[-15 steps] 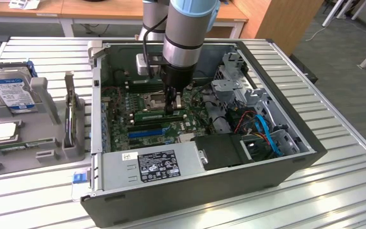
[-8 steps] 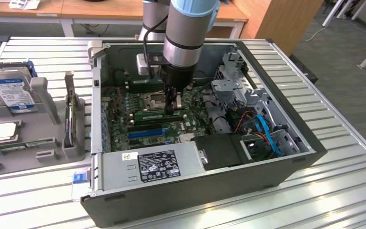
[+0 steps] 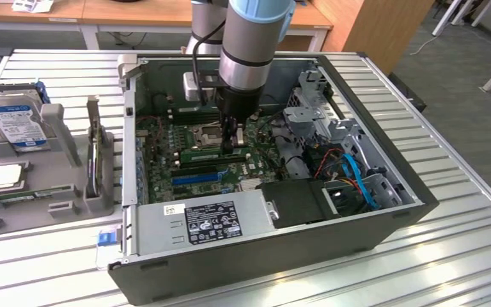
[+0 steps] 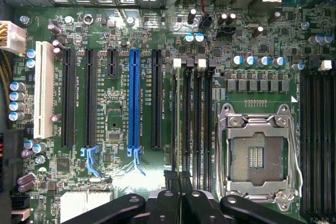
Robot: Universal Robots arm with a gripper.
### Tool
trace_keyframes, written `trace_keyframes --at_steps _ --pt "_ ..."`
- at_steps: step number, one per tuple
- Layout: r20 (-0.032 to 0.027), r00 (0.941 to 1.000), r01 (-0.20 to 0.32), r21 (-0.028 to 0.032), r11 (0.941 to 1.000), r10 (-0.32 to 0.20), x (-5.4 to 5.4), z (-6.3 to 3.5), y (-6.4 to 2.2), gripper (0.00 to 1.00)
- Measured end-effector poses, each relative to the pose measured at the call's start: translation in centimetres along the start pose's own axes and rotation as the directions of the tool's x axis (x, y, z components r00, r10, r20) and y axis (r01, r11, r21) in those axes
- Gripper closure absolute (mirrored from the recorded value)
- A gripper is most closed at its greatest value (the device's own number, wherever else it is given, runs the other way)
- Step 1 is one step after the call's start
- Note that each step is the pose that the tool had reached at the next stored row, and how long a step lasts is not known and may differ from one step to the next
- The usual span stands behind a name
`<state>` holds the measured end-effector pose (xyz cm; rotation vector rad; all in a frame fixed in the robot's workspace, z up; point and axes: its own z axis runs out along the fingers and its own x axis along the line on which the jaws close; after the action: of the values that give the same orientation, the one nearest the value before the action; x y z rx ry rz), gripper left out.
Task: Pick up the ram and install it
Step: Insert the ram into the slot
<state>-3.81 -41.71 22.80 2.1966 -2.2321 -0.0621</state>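
Ram (image 3: 204, 154) stands edgewise among the memory slots (image 4: 197, 119), nearer than the empty processor socket (image 3: 206, 134); gripper (image 3: 231, 148), fingers together, meets its top edge, apparently pressing it home.

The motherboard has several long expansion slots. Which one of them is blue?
The blue slot, with black slots on both sides. The white slot lies farthest from the CPU socket; all others but the blue one are black.

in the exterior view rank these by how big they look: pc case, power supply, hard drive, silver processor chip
1. pc case
2. power supply, though it sits nearer the camera than the drive
3. hard drive
4. processor chip
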Motion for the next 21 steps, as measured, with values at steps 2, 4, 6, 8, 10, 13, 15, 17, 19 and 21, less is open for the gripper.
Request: trace_keyframes --at_steps 2,4,6,8,10,13,15,17,19,21 --pt "-0.0002 1.0 0.0 0.0 1.0 0.0 0.0 0.01 0.0 0.89" --pt "0.0003 1.0 0.0 0.0003 1.0 0.0 0.0 0.08 -0.01 0.89" --pt "0.0001 1.0 0.0 0.0004 1.0 0.0 0.0 0.18 -0.01 0.89" --pt "-0.0001 1.0 0.0 0.0005 1.0 0.0 0.01 0.26 -0.01 0.89" --pt "-0.0001 1.0 0.0 0.0006 1.0 0.0 0.01 0.35 -0.01 0.89" --pt "-0.0001 1.0 0.0 0.0007 1.0 0.0 0.01 0.46 -0.01 0.89" --pt "-0.0003 1.0 0.0 0.0007 1.0 0.0 0.01 0.48 -0.01 0.89" --pt "-0.0002 1.0 0.0 0.0007 1.0 0.0 0.01 0.48 -0.01 0.89" --pt "-0.0001 1.0 0.0 0.0008 1.0 0.0 0.01 0.49 -0.02 0.89" --pt "-0.0001 1.0 0.0 0.0008 1.0 0.0 0.01 0.49 -0.02 0.89"
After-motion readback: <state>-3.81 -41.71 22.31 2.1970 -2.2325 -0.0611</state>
